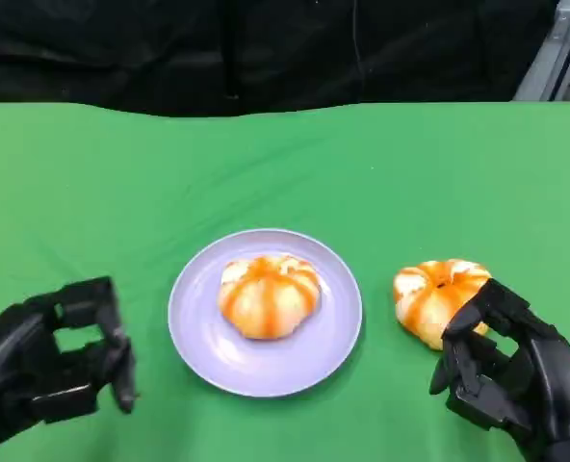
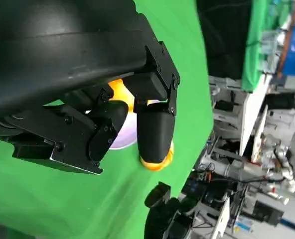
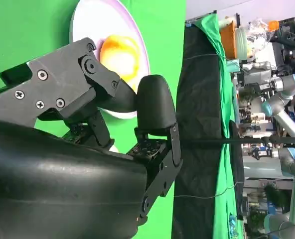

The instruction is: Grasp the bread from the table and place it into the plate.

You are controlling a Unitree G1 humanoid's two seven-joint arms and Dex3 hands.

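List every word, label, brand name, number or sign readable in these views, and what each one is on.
None can be read.
The bread on the plate, the bread on the table, the plate and the green cloth carry no print.
The left hand and right hand show no markings.
The background equipment in the wrist views is too small and blurred to read.

bread on plate (image 1: pixel 268 295): orange-striped round bun, centred on the lavender plate (image 1: pixel 200 332)
bread on desk (image 1: pixel 436 296): matching bun, right of plate
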